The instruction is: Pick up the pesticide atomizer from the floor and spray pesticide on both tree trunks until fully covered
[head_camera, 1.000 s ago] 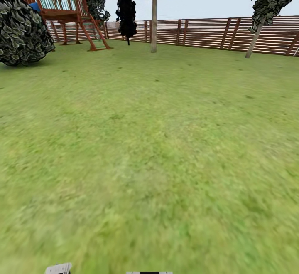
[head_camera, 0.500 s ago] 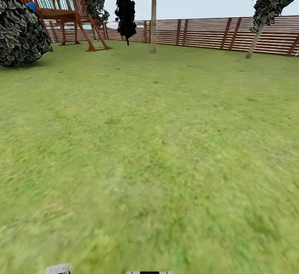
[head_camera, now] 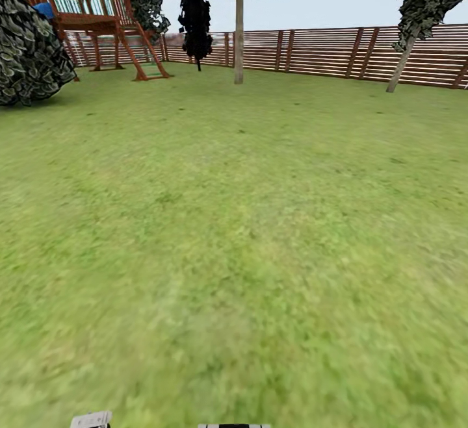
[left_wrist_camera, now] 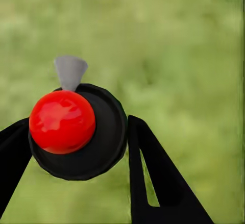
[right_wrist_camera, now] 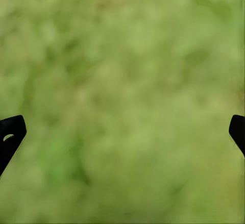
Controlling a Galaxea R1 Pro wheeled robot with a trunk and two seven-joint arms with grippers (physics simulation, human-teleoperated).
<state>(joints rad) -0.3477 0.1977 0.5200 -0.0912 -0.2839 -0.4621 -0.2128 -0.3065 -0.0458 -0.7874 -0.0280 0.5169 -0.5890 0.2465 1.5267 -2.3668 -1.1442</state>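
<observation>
The pesticide atomizer (left_wrist_camera: 97, 147), a black round body with a glossy red knob and a grey nozzle, sits between the two black fingers of my left gripper (left_wrist_camera: 76, 132), which is shut on it above blurred grass. My right gripper (right_wrist_camera: 122, 132) is open, its fingertips far apart with just lawn between them. In the head view a tall tree with a straight pale trunk (head_camera: 239, 32) stands far ahead near the fence. A second tree with a leaning trunk (head_camera: 398, 67) stands at the far right.
A wide green lawn (head_camera: 247, 233) stretches ahead to a brown slatted fence (head_camera: 325, 51). A red wooden play tower (head_camera: 97, 19) and a big dark shrub (head_camera: 29, 48) are at the far left. A dark narrow tree (head_camera: 195, 19) stands by the fence.
The whole head view has shifted slightly, with the shrub and play tower sliding left, so the camera has moved. Nothing on the lawn has moved by itself.
</observation>
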